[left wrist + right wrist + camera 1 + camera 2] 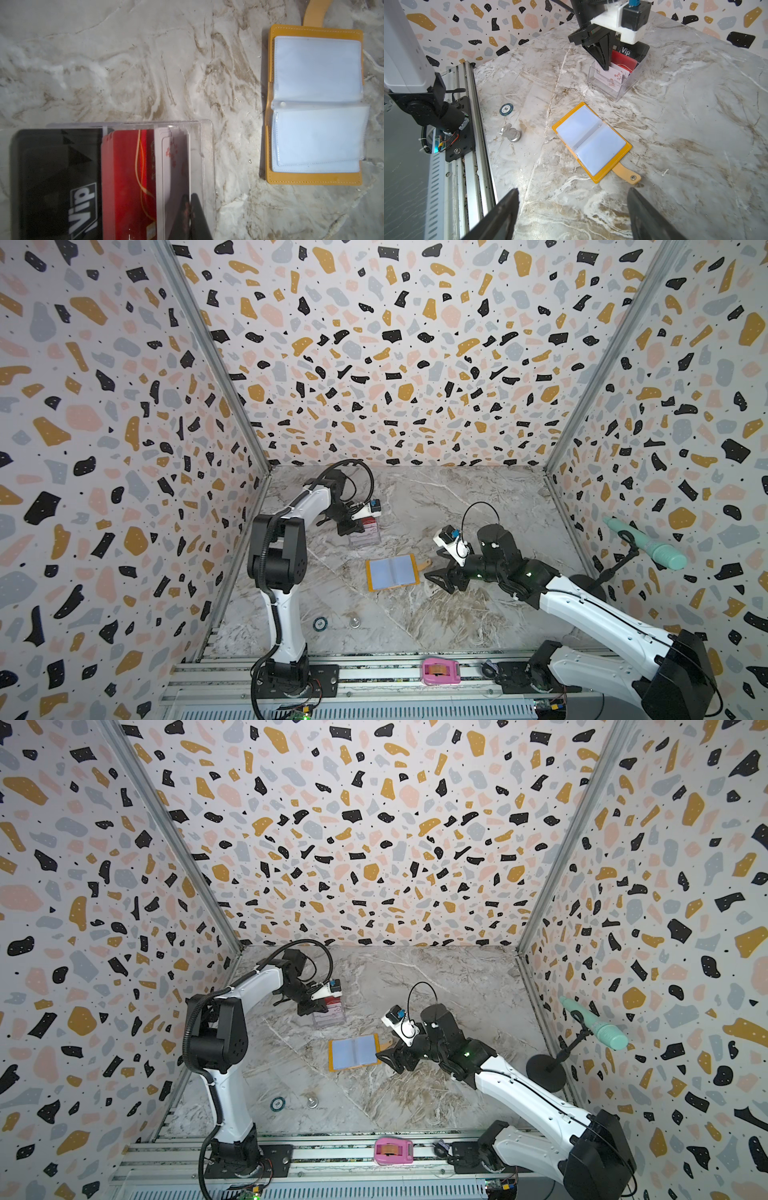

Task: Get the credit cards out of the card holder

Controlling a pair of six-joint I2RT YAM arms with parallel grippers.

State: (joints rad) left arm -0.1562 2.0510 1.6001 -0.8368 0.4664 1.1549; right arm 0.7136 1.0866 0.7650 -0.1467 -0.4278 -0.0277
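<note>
Marble table (457, 614) open around card holder (392, 572) | left jaws clenched in stand (366, 537) | right jaws released

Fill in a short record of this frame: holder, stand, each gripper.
card holder: open flat on table, visible sleeves look empty
clear stand: holds black card, red cards, white cards, upright
left gripper: jaws shut, tips at the white cards; grip unclear
right gripper: jaws open, empty, near holder's snap tab
</note>
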